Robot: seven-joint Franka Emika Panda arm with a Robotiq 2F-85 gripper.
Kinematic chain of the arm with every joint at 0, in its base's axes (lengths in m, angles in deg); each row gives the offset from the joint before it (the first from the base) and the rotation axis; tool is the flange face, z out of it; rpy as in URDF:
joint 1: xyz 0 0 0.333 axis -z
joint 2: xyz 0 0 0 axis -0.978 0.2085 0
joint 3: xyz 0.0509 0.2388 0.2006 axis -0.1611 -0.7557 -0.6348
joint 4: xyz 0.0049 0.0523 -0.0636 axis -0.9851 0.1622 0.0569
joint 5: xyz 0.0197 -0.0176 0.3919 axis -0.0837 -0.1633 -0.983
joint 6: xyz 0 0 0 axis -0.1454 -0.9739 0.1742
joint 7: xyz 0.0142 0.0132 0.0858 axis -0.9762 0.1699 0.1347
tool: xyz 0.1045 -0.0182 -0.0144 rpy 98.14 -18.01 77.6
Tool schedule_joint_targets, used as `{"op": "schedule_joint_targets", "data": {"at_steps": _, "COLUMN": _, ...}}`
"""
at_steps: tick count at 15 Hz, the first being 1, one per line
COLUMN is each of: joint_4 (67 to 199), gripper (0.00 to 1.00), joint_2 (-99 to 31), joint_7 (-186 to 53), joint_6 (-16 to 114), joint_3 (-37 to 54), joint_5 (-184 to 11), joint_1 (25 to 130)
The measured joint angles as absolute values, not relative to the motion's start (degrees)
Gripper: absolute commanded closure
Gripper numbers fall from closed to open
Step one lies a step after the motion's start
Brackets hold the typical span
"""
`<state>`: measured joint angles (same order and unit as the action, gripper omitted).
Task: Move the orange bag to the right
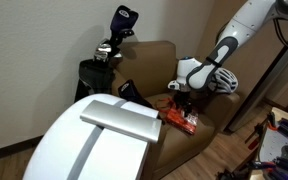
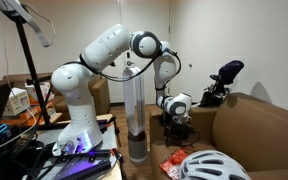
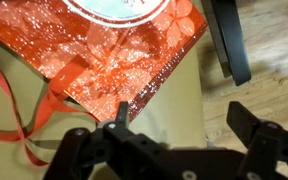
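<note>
Wrist view, nearest first: black two-fingered pincer [image 3: 189, 135] spread wide, nothing between the jaws, only bare tan surface [image 3: 184, 95] in the gap. Just beyond, at 11 o'clock from the pincer: crinkly orange-red foil gift bag with pale floral markings [image 3: 109, 45], lying flat, its lower edge near one fingertip; contact not clear. Thin red ribbon [image 3: 19, 110] trailing at 9 o'clock.

Risks, as judgement:
- Closing here likely grabs air or nips only the bag's edge; slick foil could slip out in transit.
- Flat bag, little to pinch; pressing down may crumple or shove it instead.
- Ribbon may snag a finger and drag along.

Farther out, in an exterior view: bag [image 1: 180, 119] on the brown armchair seat [image 1: 199, 140], white bicycle helmet [image 1: 222, 80] at 2 o'clock from it, possible obstacle for a rightward move. Black golf bag [image 1: 104, 60] behind, well apart.
</note>
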<state>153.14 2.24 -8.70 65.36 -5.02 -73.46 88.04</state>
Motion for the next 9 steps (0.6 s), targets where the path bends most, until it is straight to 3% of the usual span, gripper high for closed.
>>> {"op": "schedule_joint_targets", "data": {"at_steps": 9, "joint_4": 165.19, "gripper": 0.0, "joint_2": -8.93, "joint_7": -8.19, "joint_6": 70.62, "joint_3": -9.59, "joint_5": -74.64, "joint_1": 93.54}}
